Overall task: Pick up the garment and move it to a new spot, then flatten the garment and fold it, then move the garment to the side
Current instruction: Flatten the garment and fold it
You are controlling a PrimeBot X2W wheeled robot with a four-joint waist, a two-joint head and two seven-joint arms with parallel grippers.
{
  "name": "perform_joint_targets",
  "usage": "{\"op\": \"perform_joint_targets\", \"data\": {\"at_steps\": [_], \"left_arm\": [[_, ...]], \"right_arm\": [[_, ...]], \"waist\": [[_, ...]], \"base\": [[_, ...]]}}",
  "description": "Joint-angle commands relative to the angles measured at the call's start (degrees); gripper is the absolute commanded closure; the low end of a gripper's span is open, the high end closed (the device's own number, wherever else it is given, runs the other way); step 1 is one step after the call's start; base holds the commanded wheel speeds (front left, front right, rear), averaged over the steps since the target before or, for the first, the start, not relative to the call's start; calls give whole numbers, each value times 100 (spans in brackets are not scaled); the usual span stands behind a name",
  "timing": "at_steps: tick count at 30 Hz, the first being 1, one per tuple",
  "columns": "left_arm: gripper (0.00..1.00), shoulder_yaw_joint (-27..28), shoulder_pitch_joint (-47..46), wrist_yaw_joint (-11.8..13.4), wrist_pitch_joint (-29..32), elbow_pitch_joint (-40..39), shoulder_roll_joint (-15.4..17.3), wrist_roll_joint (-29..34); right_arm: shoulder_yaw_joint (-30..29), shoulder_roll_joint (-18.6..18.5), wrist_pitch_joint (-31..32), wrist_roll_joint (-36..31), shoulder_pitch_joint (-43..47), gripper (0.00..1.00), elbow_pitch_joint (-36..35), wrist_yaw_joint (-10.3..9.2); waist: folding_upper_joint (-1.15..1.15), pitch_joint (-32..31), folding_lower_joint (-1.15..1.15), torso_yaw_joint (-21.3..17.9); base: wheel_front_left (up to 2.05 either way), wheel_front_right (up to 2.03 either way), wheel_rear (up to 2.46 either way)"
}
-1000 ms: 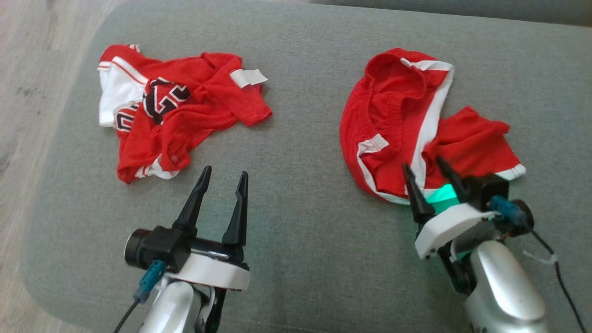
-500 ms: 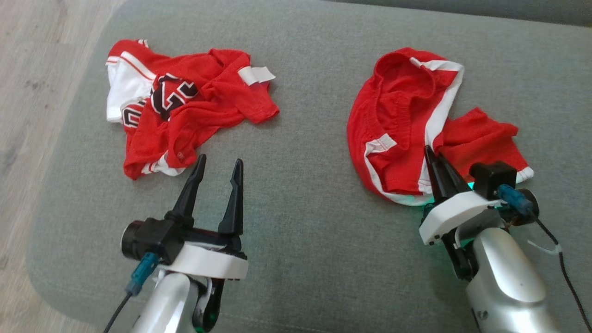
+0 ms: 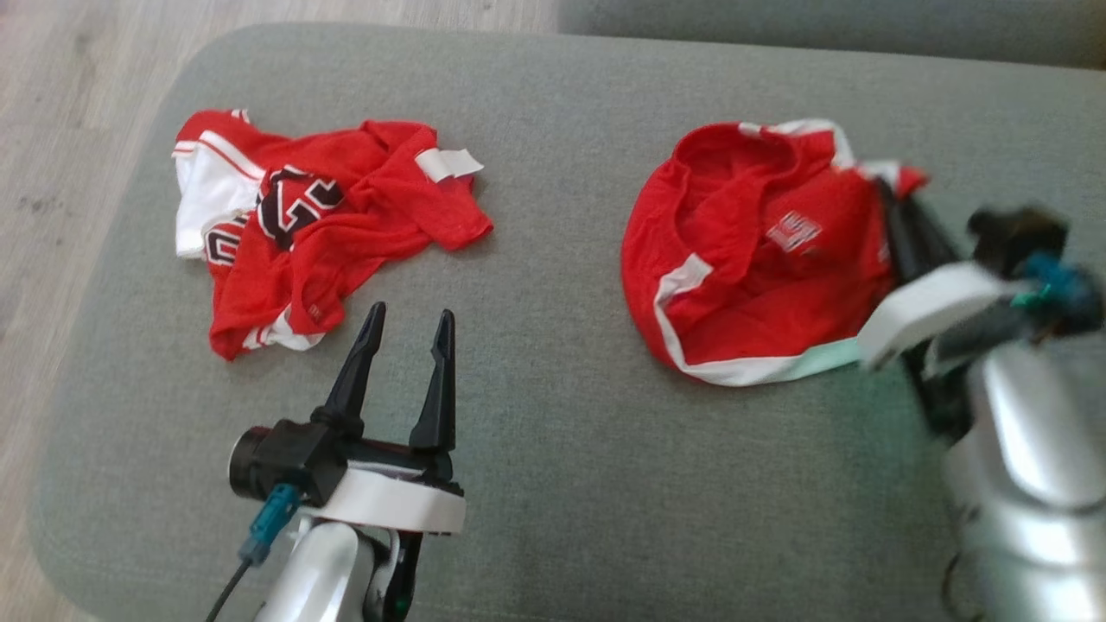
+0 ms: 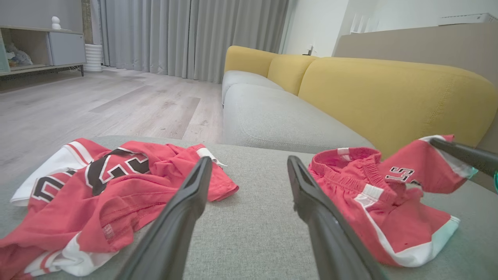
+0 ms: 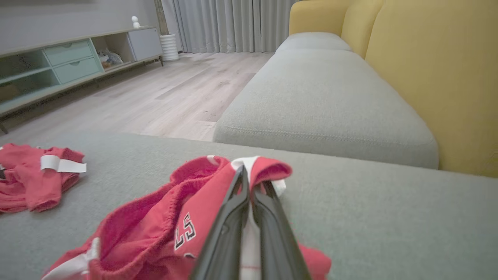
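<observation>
The garment, red shorts (image 3: pixel 752 259) with white trim, lies crumpled on the right of the grey sofa seat (image 3: pixel 553 432). My right gripper (image 3: pixel 888 186) is shut on the shorts' white-trimmed edge and holds that part up off the seat. In the right wrist view the closed fingertips (image 5: pixel 249 177) pinch the cloth of the shorts (image 5: pixel 155 221). The left wrist view shows the shorts (image 4: pixel 389 202) with the raised flap. My left gripper (image 3: pixel 410 315) hovers open over bare seat, between both pieces of clothing, its fingers (image 4: pixel 194 194) holding nothing.
A red jersey (image 3: pixel 328 225) with white and black lettering lies crumpled at the seat's left. Wooden floor (image 3: pixel 52 130) runs beyond the left edge. A yellow backrest (image 4: pixel 389 93) stands behind, with another grey seat (image 5: pixel 323 101) farther on. A low cabinet (image 5: pixel 58 62) lines the wall.
My right gripper has shut on the shorts' edge and lifted it up and to the right, turning the leg over. The head camera has shifted slightly. The left gripper stays open.
</observation>
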Motion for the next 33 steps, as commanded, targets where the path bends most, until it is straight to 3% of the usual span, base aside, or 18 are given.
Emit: {"op": "perform_joint_targets", "data": {"at_steps": [1,12,17,18,19,25,33], "left_arm": [[0,141,-165,19,-54,-212,3,-44],[0,-250,-511,81,-54,-299,3,-365],[0,-368,-601,159,-54,-328,3,-464],[0,-372,-611,166,-54,-330,3,-469],[0,-376,-619,167,-54,-328,3,-470],[0,-300,-645,198,-54,-283,3,-442],[0,-65,-506,154,-54,-191,3,-237]], "right_arm": [[111,-83,38,-44,-339,100,-208,-4],[-78,-1363,382,-427,-1743,100,848,-4],[-277,-1711,263,-858,-2323,100,1565,-4],[-362,-1750,236,-966,-2418,4,1709,-4],[-466,-1766,237,-1064,-2494,0,1869,-4],[-1042,-1475,-314,-1564,-2677,0,2486,-4],[-1249,-693,-1233,-1538,-2331,0,2633,-4]], "waist": [[0,58,0,44],[0,603,0,634],[0,764,0,862],[0,788,0,887],[0,803,0,908],[0,701,0,850],[0,110,0,383]], "base": [[0,0,0],[0,0,0],[0,0,0],[0,0,0],[0,0,0],[0,0,0],[0,0,0]]}}
